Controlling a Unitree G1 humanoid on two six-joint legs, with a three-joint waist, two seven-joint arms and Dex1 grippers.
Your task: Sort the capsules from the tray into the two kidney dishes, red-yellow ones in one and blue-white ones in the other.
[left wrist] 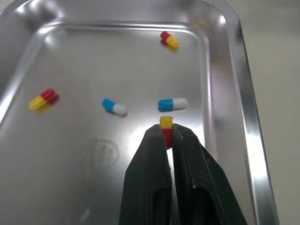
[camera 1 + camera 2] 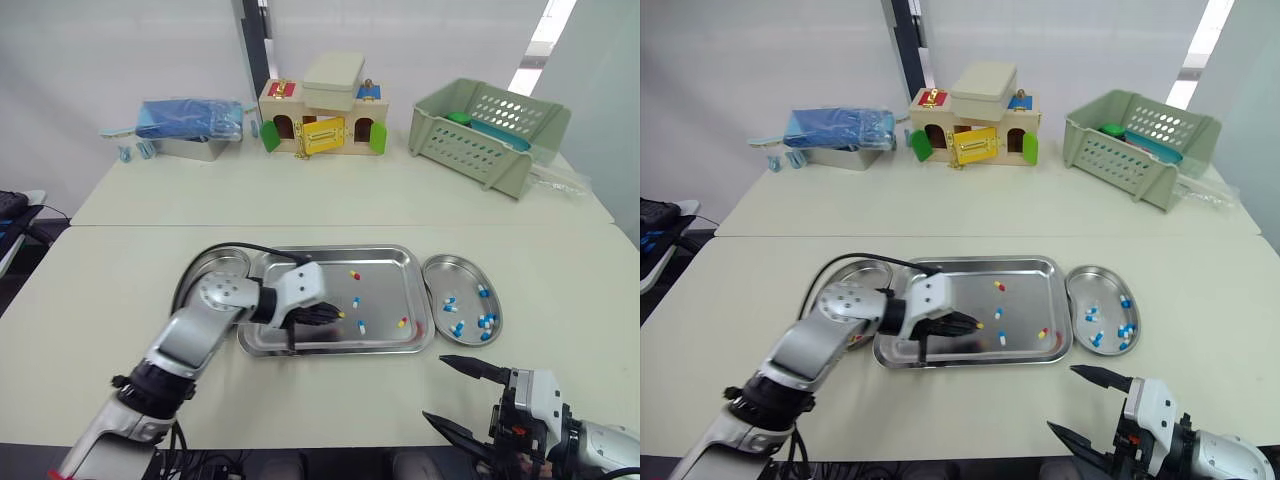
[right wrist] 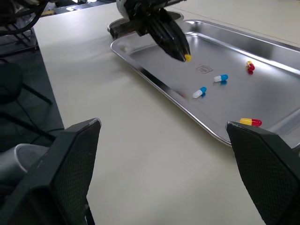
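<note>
1. Left gripper (image 1: 166, 133): its fingers are closed on a red-yellow capsule (image 1: 166, 124). They pinch the red half at the very tips, with the yellow end sticking out. The capsule is held low over the tray (image 2: 330, 251), near its middle.
2. Right gripper (image 2: 433, 387): its fingers are spread wide and hold nothing. It sits over the table (image 2: 560, 300) near the front edge, with one fingertip close to the tray's front right corner.
3. Tray contents: two blue-white capsules (image 1: 172, 104) lie just beyond the left fingertips. Two loose red-yellow capsules (image 1: 169, 39) lie farther off, well apart from each other.
4. Right dish (image 2: 455, 275): just beside the tray's right end. It holds sorted blue-white capsules (image 2: 484, 322) and, as far as can be seen, no other colour.
5. Left dish (image 2: 215, 268): at the tray's left end, partly hidden by the arm, contents unclear. It is probably where the held capsule belongs.
6. Risk, slip: the grip is narrow and at the fingertips. A smooth round shell could squirt out during the swing left and roll off across the table.
7. Risk, crush: a tighter squeeze to prevent that could dent or split the shell.
8. Risk, knock: a low pass over the rim could nudge the tray or left dish and scatter the loose capsules.
9. Risk, mis-sort: letting go short of the left dish would drop the capsule back among the unsorted ones.
</note>
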